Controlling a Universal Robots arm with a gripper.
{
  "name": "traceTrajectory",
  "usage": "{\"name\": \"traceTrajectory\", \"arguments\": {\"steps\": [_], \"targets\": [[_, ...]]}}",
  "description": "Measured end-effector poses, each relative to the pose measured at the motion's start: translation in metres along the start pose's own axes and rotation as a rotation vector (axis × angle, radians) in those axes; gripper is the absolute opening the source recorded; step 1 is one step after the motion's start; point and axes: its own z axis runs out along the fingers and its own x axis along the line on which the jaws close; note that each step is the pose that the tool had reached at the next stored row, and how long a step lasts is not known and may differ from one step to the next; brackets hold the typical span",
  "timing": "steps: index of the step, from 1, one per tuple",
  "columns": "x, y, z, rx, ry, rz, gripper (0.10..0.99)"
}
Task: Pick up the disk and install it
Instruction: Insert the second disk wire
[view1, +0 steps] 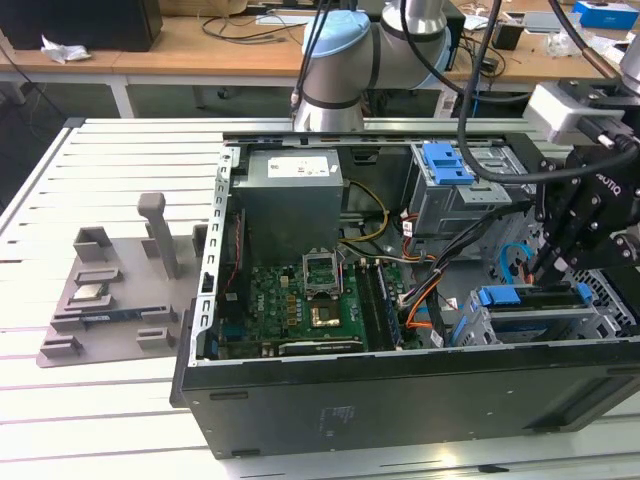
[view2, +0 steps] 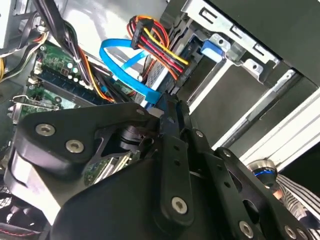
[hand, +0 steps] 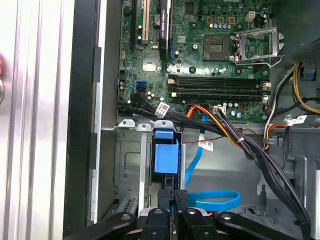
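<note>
Hand at seated disk (hand: 165, 155)

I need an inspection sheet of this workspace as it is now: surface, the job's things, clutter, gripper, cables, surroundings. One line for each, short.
Surface: a slatted metal table carries an open computer case lying on its side.
Job's things: the disk with its blue frame sits in the drive cage at the exterior view's right, directly below the gripper.
Clutter: a grey holder with small parts stands on the table beside the case.
Gripper: the gripper is at the disk's top edge; fingers close together, grip cannot be told.
Cables: a blue flat cable and a coloured wire bundle hang near the cage.
Surroundings: a wooden desk behind the table.
</note>
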Motion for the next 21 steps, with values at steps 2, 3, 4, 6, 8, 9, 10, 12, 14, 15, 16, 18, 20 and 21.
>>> {"name": "traceTrajectory", "arguments": {"steps": [2,3,4,6,8,9,10,12,14,15,16,18,20,21], "targets": [[-0.0001,-0.0027,0.0030,0.000,0.0001,0.000,0.161],[-0.0001,-0.0032,0.0038,0.000,0.0000,0.000,0.161],[-0.0001,-0.0033,0.0045,0.000,0.0001,0.000,0.161],[-0.0003,-0.0037,0.0083,0.000,-0.0002,0.000,0.161],[-0.0003,-0.0037,0.0094,0.000,-0.0012,0.000,0.161],[-0.0003,-0.0038,0.0096,0.000,-0.0025,0.000,0.161],[-0.0004,-0.0037,0.0098,0.000,-0.0040,0.000,0.161],[-0.0003,-0.0024,0.0102,0.000,-0.0058,0.000,0.161],[0.0000,-0.0006,0.0104,0.000,-0.0078,-0.001,0.161],[0.0002,-0.0005,0.0103,0.000,-0.0089,-0.001,0.161],[0.0003,-0.0004,0.0101,0.000,-0.0096,-0.001,0.161],[0.0004,-0.0003,0.0086,0.001,-0.0124,-0.001,0.161],[0.0004,-0.0017,0.0082,0.001,-0.0234,-0.007,0.161],[0.0004,-0.0023,0.0084,0.001,-0.0252,-0.008,0.161]]}}
